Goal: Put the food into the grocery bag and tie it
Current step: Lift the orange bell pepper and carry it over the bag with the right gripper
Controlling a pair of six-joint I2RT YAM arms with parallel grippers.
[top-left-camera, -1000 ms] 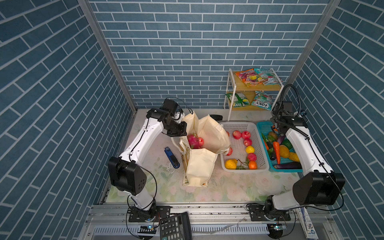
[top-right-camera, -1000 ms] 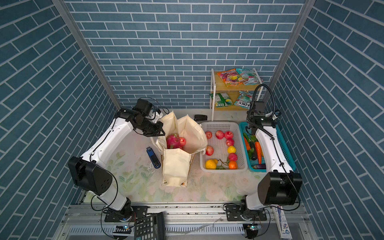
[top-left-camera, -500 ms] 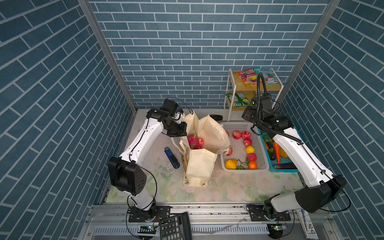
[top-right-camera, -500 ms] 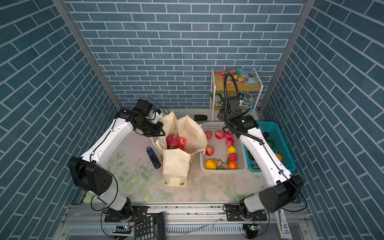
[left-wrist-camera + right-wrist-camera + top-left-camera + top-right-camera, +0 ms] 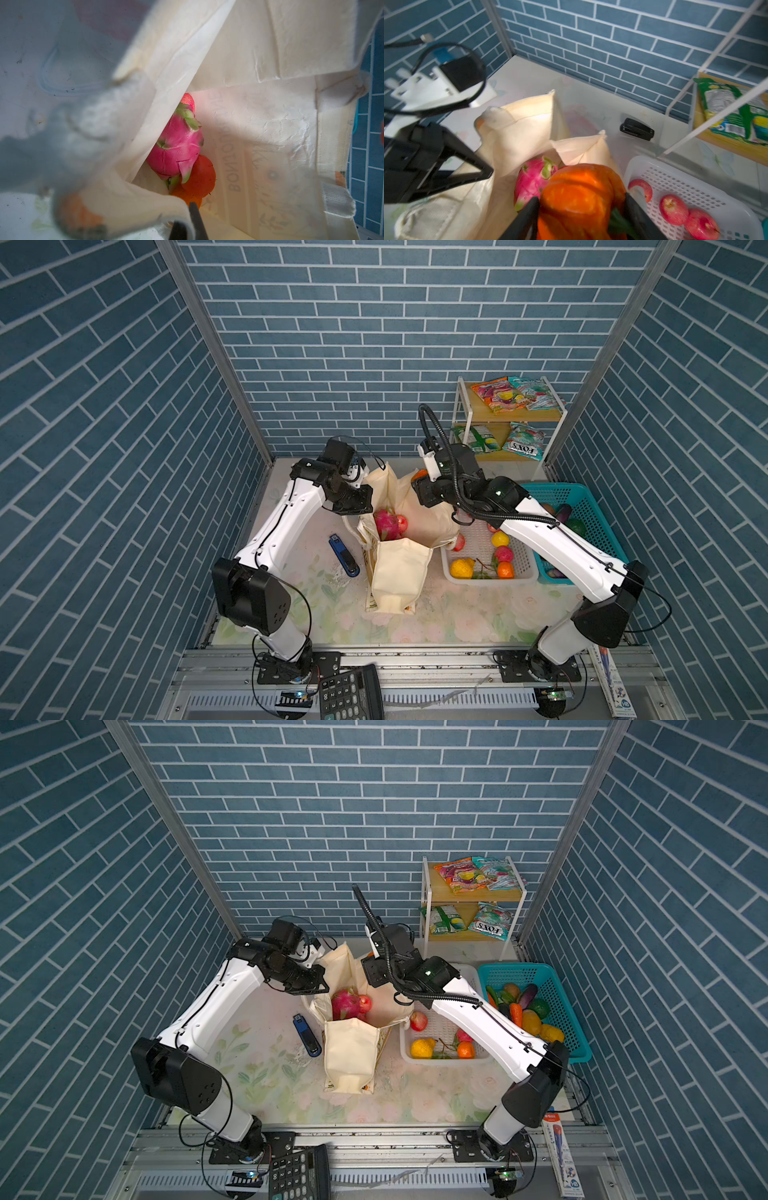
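In both top views the grocery bag [image 5: 399, 572] [image 5: 353, 1052] stands upright in the middle of the table with its mouth wide. The dragon fruit [image 5: 383, 524] [image 5: 344, 1004] lies inside it. The left gripper [image 5: 361, 506] [image 5: 318, 986] is at the left rim of the bag. The right gripper [image 5: 417, 485] [image 5: 370, 969] hangs over the far right rim, and in a top view an orange ribbed fruit [image 5: 419, 475] shows at its tip. Just right of the bag is a white basket [image 5: 490, 578] with fruits, and beside it, further right, a teal basket [image 5: 590, 506]. On the far shelf [image 5: 519, 416] lie the snack packets [image 5: 498, 396].

In the left wrist view the left gripper [image 5: 187, 224] is closed tight, with a fold of the bag's rim pinched between its dark fingers [image 5: 196, 216]. Deep in the bag [image 5: 259, 135] the dragon fruit [image 5: 178, 149] rests on a round orange fruit [image 5: 200, 176].

In the right wrist view the right gripper [image 5: 581, 220] has its jaws about half apart, and they clamp the orange ribbed fruit [image 5: 581, 195] from both sides. A green stem shows at its lower side. This fruit is above the mouth of the bag [image 5: 519, 133], over the dragon fruit [image 5: 531, 182]. Red apples [image 5: 673, 209] lie in the white basket [image 5: 708, 182].
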